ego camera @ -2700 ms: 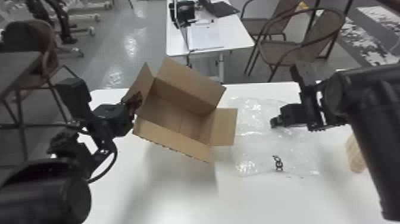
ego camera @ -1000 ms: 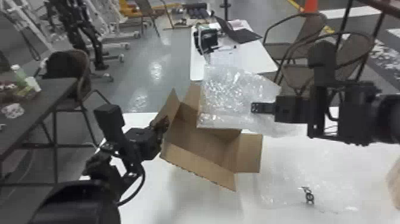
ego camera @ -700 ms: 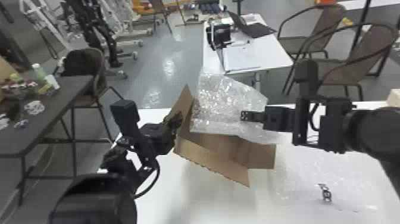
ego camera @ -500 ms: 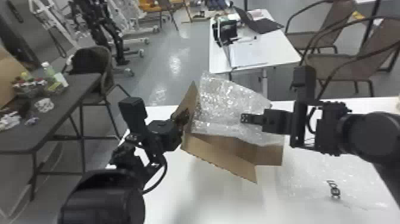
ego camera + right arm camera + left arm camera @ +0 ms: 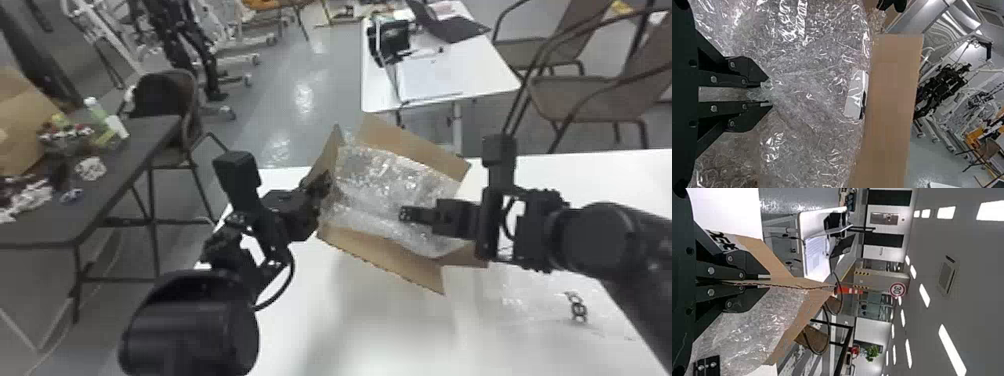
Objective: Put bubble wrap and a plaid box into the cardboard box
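Note:
In the head view, my left gripper (image 5: 322, 184) holds the left flap of the open cardboard box (image 5: 382, 256). Its fingers are closed on the thin edge of the box flap (image 5: 774, 262) at the left gripper (image 5: 746, 283) in the left wrist view. Crumpled bubble wrap (image 5: 372, 175) fills the box opening, and its near right part lies over the rim. My right gripper (image 5: 406, 214) is over the opening. Gathered bubble wrap (image 5: 817, 66) is pinched in the right gripper (image 5: 766, 94), beside a box flap (image 5: 891, 113). The wrap hides the box's inside.
A flat clear plastic sheet (image 5: 530, 295) with black print lies right of the box on the white table (image 5: 370, 330). Beyond stand a second white table (image 5: 480, 75) and chairs (image 5: 575, 100). A cluttered dark table (image 5: 115, 175) is at the left.
The right gripper has carried the bubble wrap leftward from the table's right side and lowered it into the box opening, uncovering the rear flap. The left gripper keeps its flap; the head view has shifted.

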Available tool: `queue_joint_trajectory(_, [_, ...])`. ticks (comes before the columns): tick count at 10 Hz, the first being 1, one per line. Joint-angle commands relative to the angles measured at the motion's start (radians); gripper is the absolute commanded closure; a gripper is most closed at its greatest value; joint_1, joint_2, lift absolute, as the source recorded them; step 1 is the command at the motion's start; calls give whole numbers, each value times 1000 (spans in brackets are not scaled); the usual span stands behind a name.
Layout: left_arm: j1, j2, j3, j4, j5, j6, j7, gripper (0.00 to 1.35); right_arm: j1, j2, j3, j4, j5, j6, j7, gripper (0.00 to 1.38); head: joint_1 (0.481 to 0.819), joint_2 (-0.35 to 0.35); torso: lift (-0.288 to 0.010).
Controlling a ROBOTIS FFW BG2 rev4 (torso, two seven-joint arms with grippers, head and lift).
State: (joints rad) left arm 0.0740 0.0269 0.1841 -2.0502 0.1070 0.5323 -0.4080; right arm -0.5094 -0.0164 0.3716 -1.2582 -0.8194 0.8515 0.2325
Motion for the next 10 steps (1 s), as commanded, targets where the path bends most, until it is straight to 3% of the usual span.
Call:
queue_joint_trajectory(1, [0,2,-3,2,2,-3,0,1220,-18,4,32,74,11,-46,16,1046,656,317,-109])
queue_joint_trajectory(3, [0,1,-3,5,2,-3,0,1220,-41,9,44,122,66,-100,74,1044,666,319,-109])
queue_joint_trajectory(4, [1,2,-2,5,5,-5,0,1220,-41,9,47,123,68,-120,100,768,665,318,-109])
queue_joint_trajectory(5, [4,2,1,5,11,-9,0,1220,-34,3,46,108,42,-115,111,202,663,317,-109])
queue_joint_trajectory(6, [4,2,3,5,11,-9,0,1220,-21,-4,27,53,51,-61,111,-2,660,319,-109])
queue_joint_trajectory(7, [7,2,5,5,11,-9,0,1220,-3,-14,9,-20,54,-20,108,98,658,322,-109])
queue_joint_trajectory(9, [12,1,8,5,11,-12,0,1220,57,-30,-51,-208,51,60,-1,444,652,319,-109])
queue_joint_trajectory(10, [13,-1,11,5,13,-12,0,1220,72,-34,-77,-277,55,97,-13,510,646,309,-109])
